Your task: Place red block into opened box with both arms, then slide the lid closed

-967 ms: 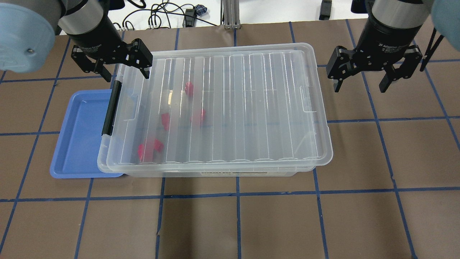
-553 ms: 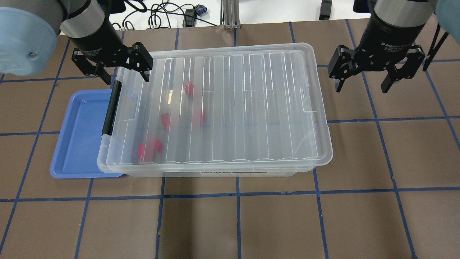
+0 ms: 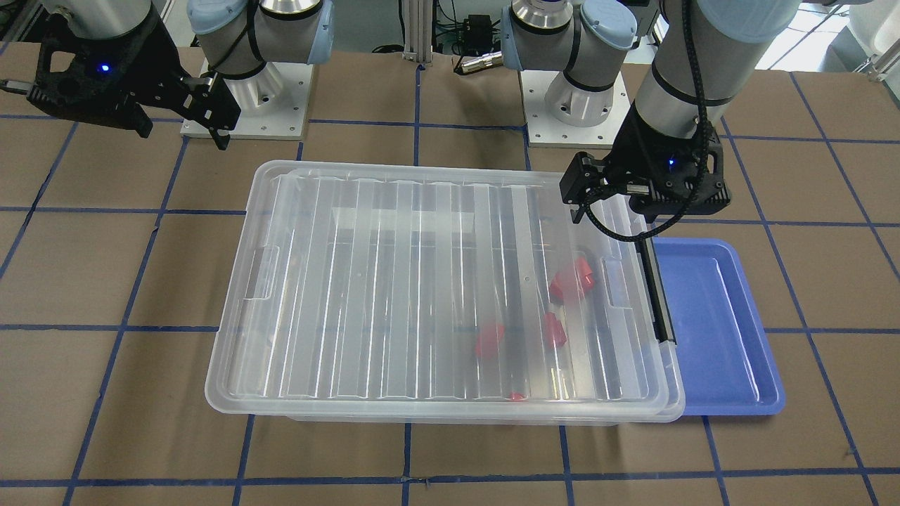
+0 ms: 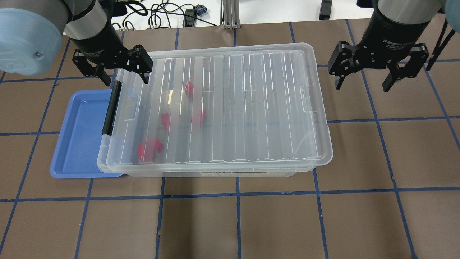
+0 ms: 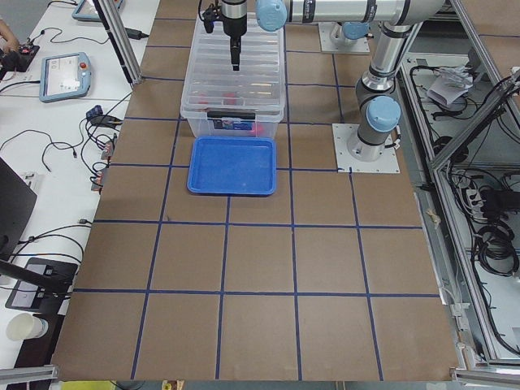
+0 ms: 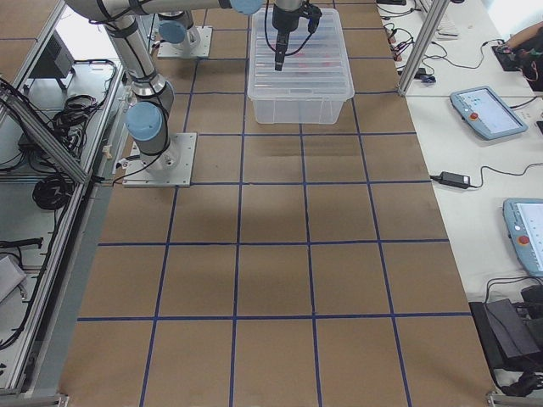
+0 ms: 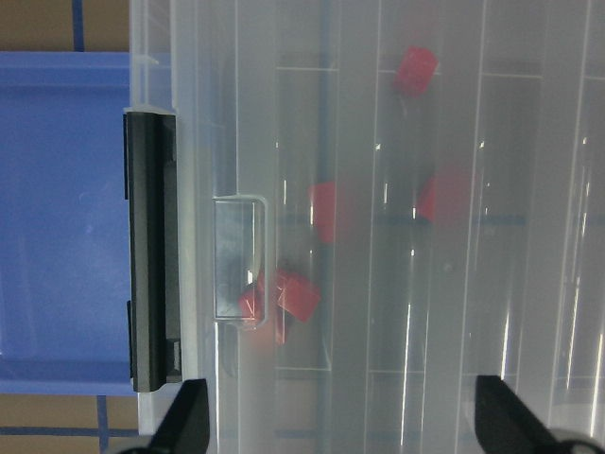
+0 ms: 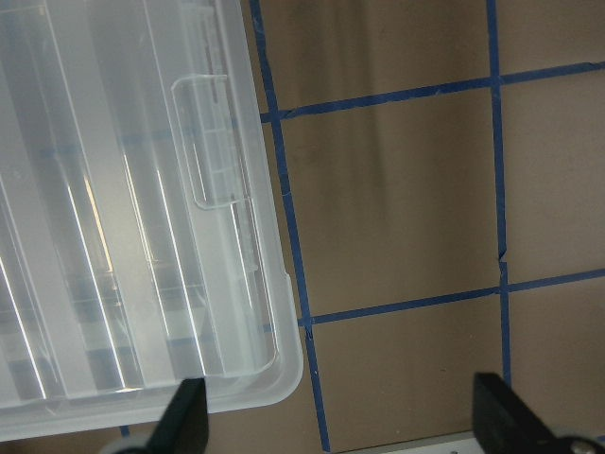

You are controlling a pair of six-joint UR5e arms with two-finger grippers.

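Left claw (image 4: 126, 77) hangs open over the clip end of the box (image 4: 161, 172), right claw (image 4: 362, 85) open beside the far end; red blocks (image 4: 189, 89) lie inside under the not quite closed lid (image 4: 251, 108), so nothing needs holding.

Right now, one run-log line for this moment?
clear ribbed plastic lid: on clear plastic box; red blocks: inside; left gripper: open, over box corner; right gripper: open, beside box

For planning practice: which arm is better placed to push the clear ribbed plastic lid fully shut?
Likely right: the right gripper hangs open beside the lid, at its overhanging end; the left gripper is over the opposite end.
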